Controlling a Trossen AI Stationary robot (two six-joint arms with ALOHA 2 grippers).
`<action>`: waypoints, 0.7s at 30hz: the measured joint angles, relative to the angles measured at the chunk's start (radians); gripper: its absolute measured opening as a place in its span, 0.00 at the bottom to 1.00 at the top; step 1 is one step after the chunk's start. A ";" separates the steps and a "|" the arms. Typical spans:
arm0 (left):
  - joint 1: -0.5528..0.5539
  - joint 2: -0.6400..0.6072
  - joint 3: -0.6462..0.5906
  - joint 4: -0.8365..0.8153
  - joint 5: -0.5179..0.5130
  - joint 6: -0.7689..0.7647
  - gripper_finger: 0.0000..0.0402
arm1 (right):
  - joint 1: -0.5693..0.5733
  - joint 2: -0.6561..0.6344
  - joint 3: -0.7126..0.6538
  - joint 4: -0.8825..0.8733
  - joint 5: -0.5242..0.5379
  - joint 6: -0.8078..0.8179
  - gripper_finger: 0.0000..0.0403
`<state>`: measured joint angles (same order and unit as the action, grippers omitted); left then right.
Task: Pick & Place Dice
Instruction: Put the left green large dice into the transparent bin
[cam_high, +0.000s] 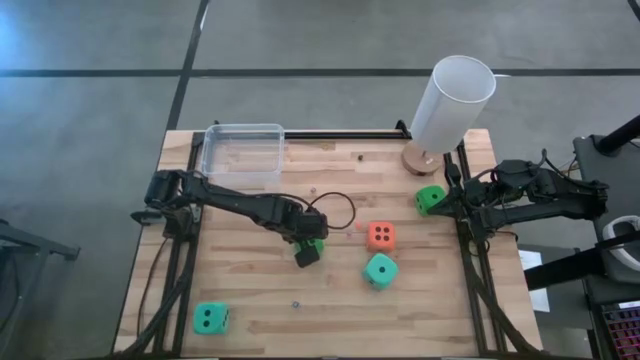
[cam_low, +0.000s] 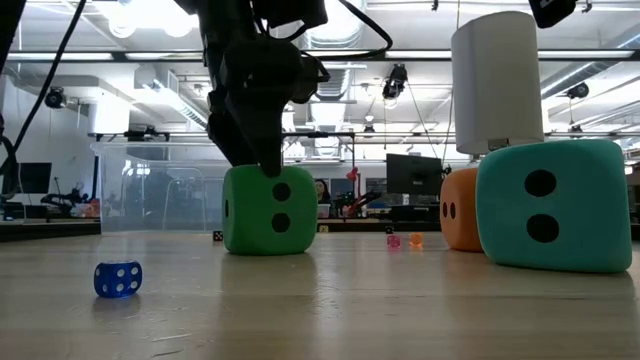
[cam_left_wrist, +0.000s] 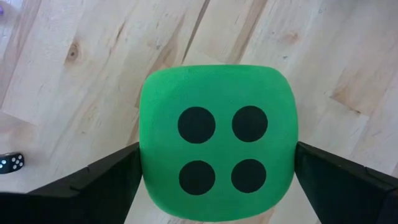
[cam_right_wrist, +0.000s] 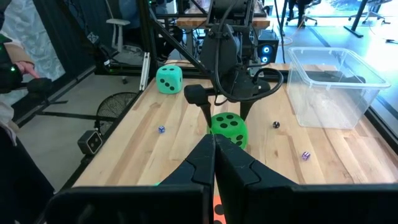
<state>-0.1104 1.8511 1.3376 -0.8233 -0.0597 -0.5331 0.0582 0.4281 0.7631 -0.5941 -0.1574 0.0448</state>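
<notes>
No die looks placed yet: the clear plastic tub (cam_high: 243, 150) appears empty, and five dice lie on the wooden tabletop (cam_high: 340, 310). The left end effector (cam_high: 308, 248), fingers spread, straddles a bright green soft cube with black pips (cam_left_wrist: 217, 143), four-face up, mid-tabletop. The right end effector (cam_right_wrist: 214, 163) waits pressed together at the right edge.

Bright, even overhead light. Low view: ceiling lamps (cam_low: 150, 20) glare white at top; soft shadows under the dice on the table (cam_low: 320, 300); near teal die (cam_low: 555, 205) slightly soft. High view sharp, mild curve at the edges. Left wrist view: green die (cam_left_wrist: 217, 140) crisp, evenly lit. Right wrist view clear, background sharp.
</notes>
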 joint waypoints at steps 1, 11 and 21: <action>0.000 0.000 0.000 0.000 0.000 0.000 0.98 | 0.000 0.000 0.000 0.000 0.000 0.000 0.02; 0.000 0.000 -0.001 0.008 -0.001 0.000 0.92 | 0.000 0.000 0.000 0.000 0.000 0.000 0.02; 0.000 0.002 -0.002 0.016 -0.003 -0.015 0.99 | 0.000 0.000 0.000 0.000 0.000 0.000 0.02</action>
<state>-0.1104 1.8534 1.3357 -0.8069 -0.0631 -0.5486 0.0582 0.4278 0.7631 -0.5942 -0.1574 0.0448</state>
